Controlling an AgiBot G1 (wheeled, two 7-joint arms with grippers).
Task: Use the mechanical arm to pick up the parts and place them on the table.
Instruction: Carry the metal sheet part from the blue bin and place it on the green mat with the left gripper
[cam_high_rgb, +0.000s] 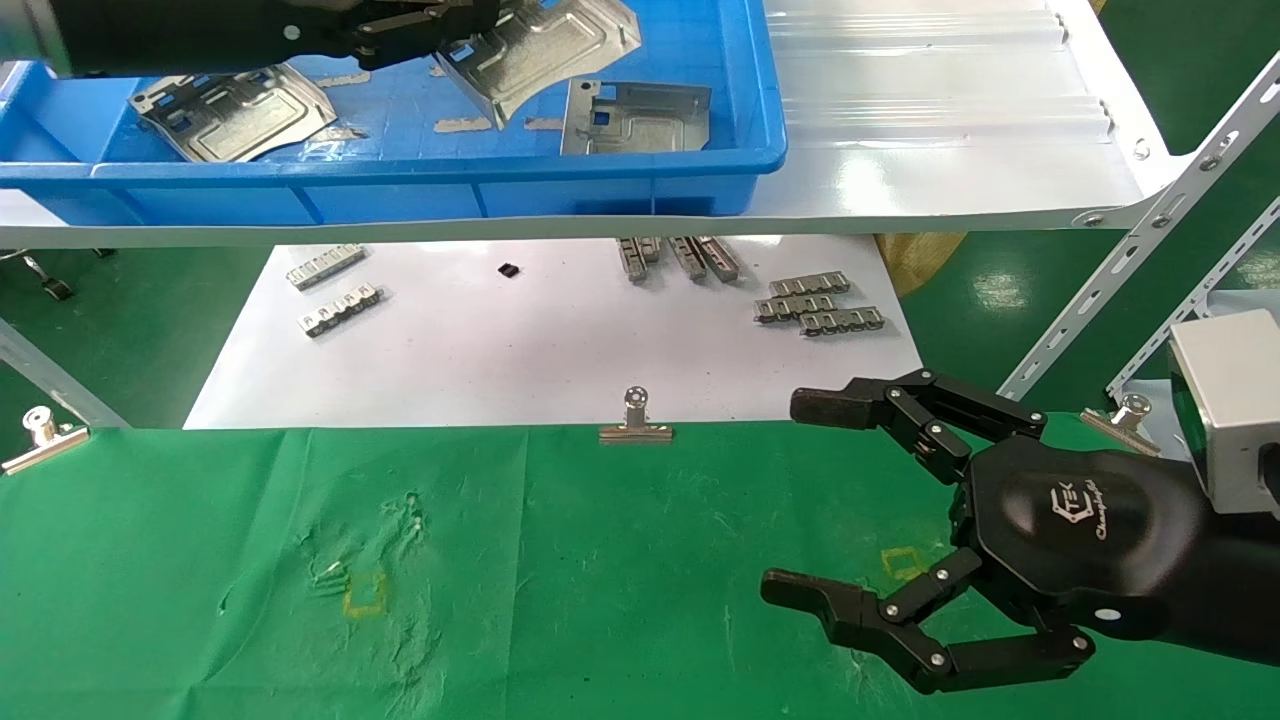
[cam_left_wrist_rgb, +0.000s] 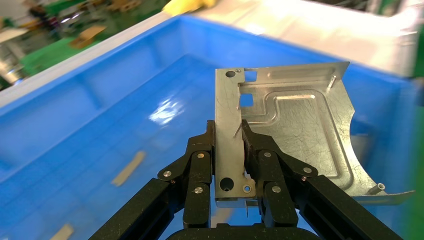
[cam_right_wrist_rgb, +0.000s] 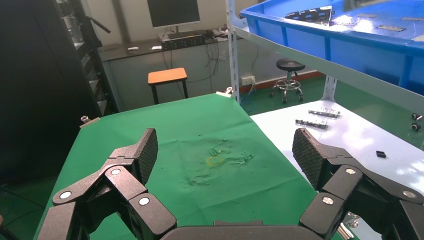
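My left gripper (cam_left_wrist_rgb: 229, 132) reaches into the blue bin (cam_high_rgb: 640, 170) on the shelf and is shut on the bent edge of a silver stamped plate (cam_left_wrist_rgb: 295, 125). In the head view that plate (cam_high_rgb: 540, 45) hangs tilted above the bin floor at the fingers (cam_high_rgb: 420, 30). Two more plates lie in the bin, one at the left (cam_high_rgb: 235, 110) and one at the right (cam_high_rgb: 640, 118). The green cloth table (cam_high_rgb: 600, 560) lies below, with yellow square outlines (cam_high_rgb: 365, 592). My right gripper (cam_high_rgb: 810, 500) is open and empty over the table's right side.
A white sheet (cam_high_rgb: 520, 340) behind the cloth carries small toothed metal strips (cam_high_rgb: 815, 305). Silver binder clips (cam_high_rgb: 636, 420) hold the cloth's far edge. The glossy white shelf (cam_high_rgb: 950, 120) and its slanted perforated braces (cam_high_rgb: 1150, 230) stand above and to the right.
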